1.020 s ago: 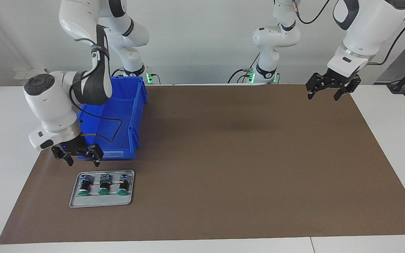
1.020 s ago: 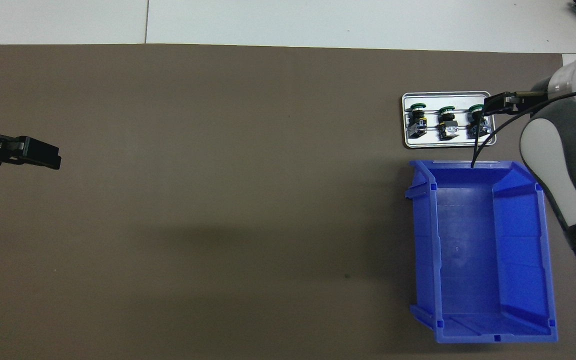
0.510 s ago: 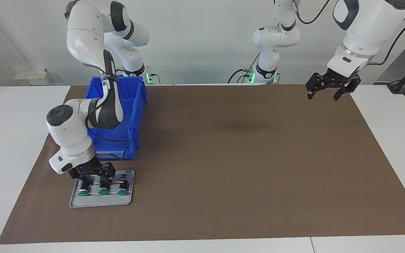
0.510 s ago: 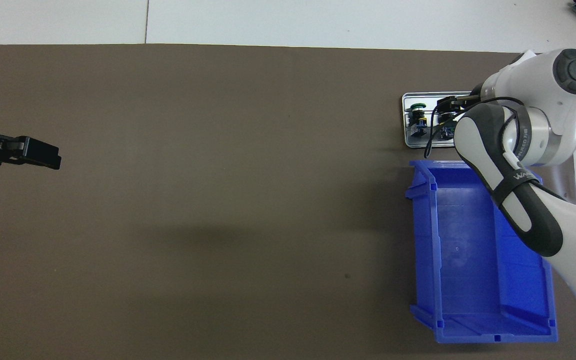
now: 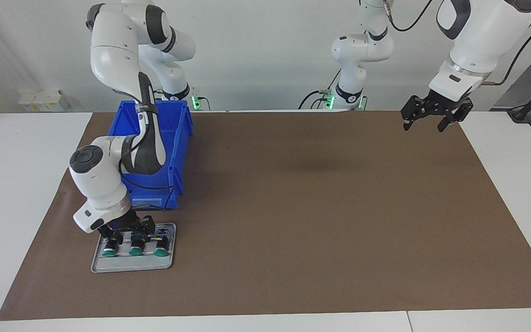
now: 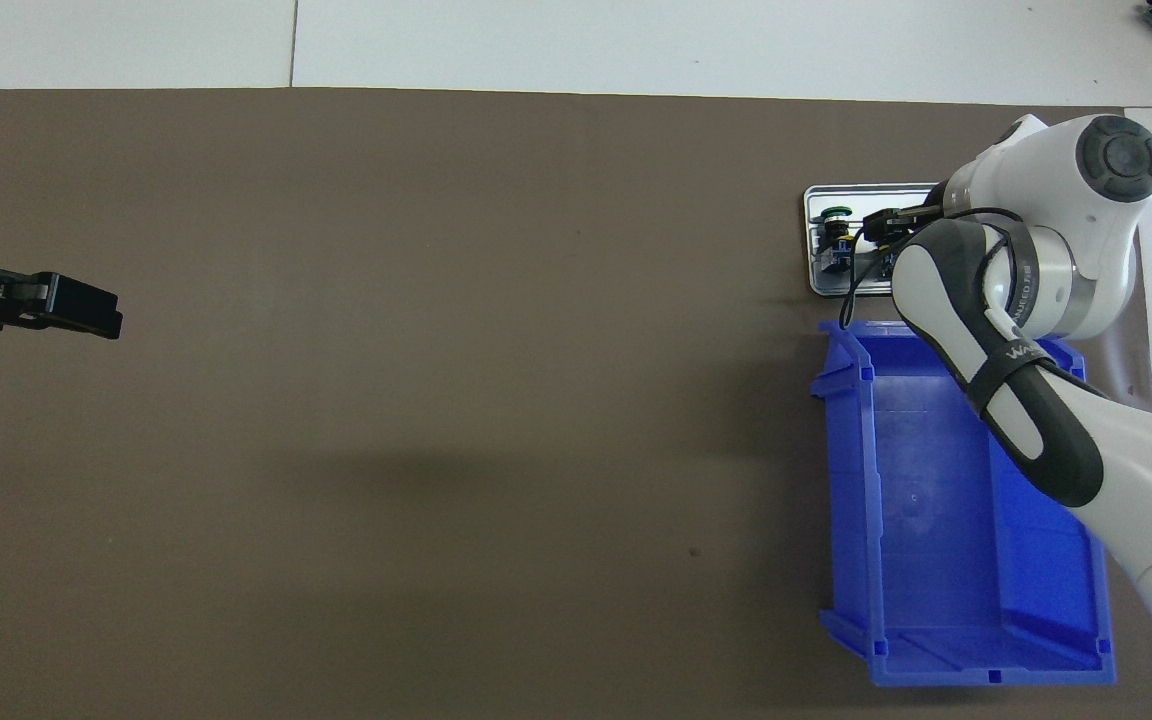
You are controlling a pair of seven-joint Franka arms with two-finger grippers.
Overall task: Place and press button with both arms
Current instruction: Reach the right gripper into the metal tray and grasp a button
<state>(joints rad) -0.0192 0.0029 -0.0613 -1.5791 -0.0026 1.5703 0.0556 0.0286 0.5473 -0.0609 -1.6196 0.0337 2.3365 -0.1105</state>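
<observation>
Three green-capped buttons lie in a row on a small grey tray [image 5: 132, 263] at the right arm's end of the table: one [image 5: 108, 251], the middle one [image 5: 135, 251] and a third [image 5: 159, 251]. My right gripper [image 5: 129, 232] is coming down just above the tray, open, a finger on each side of the middle button's black body. In the overhead view the right arm hides most of the tray [image 6: 821, 290]; only one button [image 6: 836, 212] shows beside the right gripper [image 6: 881, 228]. My left gripper [image 5: 424, 121] hangs open and holds nothing over the mat's corner at the left arm's end; the left gripper [image 6: 86, 308] waits.
An open blue bin [image 5: 175, 138] stands just nearer to the robots than the tray, and the right arm reaches over the blue bin [image 6: 936, 500]. A brown mat [image 5: 316, 207] covers the table; its white margin runs along the edges.
The right arm swung from beside the bin's edge down towards the tray, its gripper settling around the middle button. The left arm has not moved.
</observation>
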